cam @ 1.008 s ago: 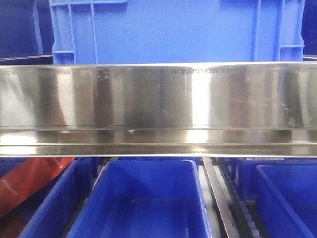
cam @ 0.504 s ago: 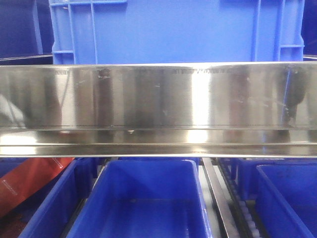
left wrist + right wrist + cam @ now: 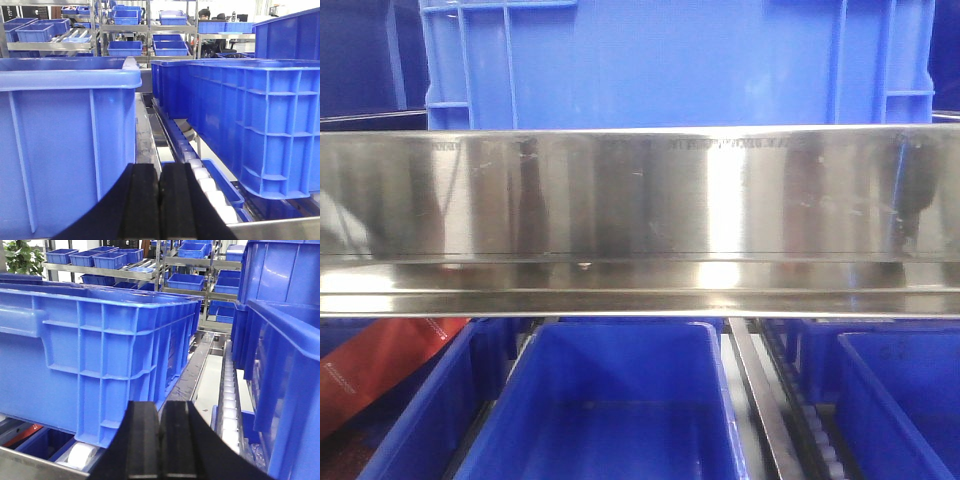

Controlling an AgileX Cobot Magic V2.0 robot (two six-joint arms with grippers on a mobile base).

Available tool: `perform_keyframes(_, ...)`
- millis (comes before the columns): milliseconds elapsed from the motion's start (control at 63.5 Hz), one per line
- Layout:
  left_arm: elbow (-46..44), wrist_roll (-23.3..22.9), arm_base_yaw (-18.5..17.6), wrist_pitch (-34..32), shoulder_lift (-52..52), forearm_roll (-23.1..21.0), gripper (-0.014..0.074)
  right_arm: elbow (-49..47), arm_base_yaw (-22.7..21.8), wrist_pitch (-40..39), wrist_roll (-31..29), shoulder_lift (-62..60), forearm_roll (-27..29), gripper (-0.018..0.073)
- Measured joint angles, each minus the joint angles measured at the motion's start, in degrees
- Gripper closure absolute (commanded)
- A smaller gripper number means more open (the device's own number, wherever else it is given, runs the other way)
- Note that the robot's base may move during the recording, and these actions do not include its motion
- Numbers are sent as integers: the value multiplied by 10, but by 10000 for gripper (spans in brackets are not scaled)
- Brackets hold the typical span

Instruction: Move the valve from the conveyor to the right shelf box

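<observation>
The valve and the conveyor are out of view in every frame. My left gripper (image 3: 159, 167) is shut, its black pads pressed together with nothing between them, low between two blue crates. My right gripper (image 3: 160, 405) is also shut and empty, beside a large blue crate (image 3: 100, 350). In the front view, blue shelf boxes sit below a steel rail: one in the middle (image 3: 610, 400) and one at the right (image 3: 905, 400). Neither gripper shows in the front view.
A polished steel rail (image 3: 640, 220) spans the front view, with a blue crate (image 3: 670, 60) above it. A red object (image 3: 380, 370) lies lower left. White roller tracks (image 3: 200, 175) (image 3: 227, 400) run between crates (image 3: 60, 140) (image 3: 250, 120) (image 3: 285, 365). More shelves with blue boxes stand behind.
Only the reflections on the steel rail have shifted a little. The boxes have not moved.
</observation>
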Motion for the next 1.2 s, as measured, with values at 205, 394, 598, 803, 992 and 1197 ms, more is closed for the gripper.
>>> perform_keyframes(205,32,0,29,-28,-8,17,708,0,0,0,0,0,0,718)
perform_keyframes(394,127,0,81,-107,-47,20,708,0,0,0,0,0,0,718)
perform_keyframes(598,206,0,91,-184,-49,20,708,1,0,-1,0,0,0,718)
perform_keyframes(803,210,0,91,-202,-49,20,708,1,0,-1,0,-1,0,718)
perform_keyframes(992,211,0,91,-205,-49,20,708,1,0,-1,0,-1,0,722)
perform_keyframes(1197,211,0,91,-205,-49,20,708,1,0,-1,0,-1,0,722)
